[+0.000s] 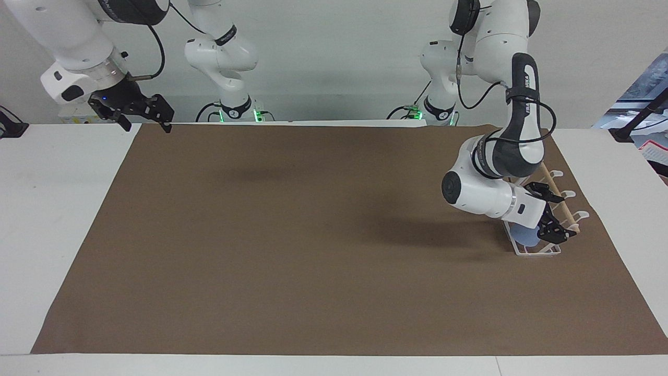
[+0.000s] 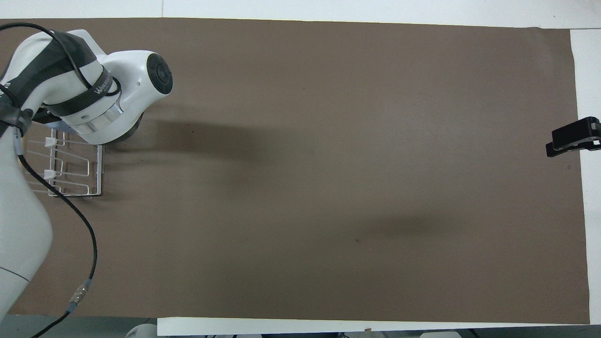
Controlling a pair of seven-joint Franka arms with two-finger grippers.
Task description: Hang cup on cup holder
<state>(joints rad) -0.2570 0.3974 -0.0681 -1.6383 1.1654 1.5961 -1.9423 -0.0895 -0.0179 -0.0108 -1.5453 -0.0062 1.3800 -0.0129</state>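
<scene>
**Item: cup** [image 1: 523, 235]. Light-blue tumbler at the right of the facing frame, a little below mid-height. Only a patch shows, low in the cup holder [image 1: 543, 253] under the wrist. Whether it sits on a prong cannot be told.

**Item: left gripper** [image 1: 564, 215]. Over the rack's wooden dowel [image 1: 569, 219]. Jaws spread wide, nothing between them.

**Item: right gripper** [image 1: 147, 125]. Upper left of the frame, above the bench [image 1: 78, 209] edge, waiting. Jaws spread, empty.

**Step in hand (judged):** letting go and backing off.

**Handling note:**
- Keep the jaws wide.
- Draw back along the fingers' own line, up and clear of dowel and wire loops, so no fingertip hooks the light rack or nudges the cup.
- Move slowly.
- Check the seating once the wrist clears.
</scene>
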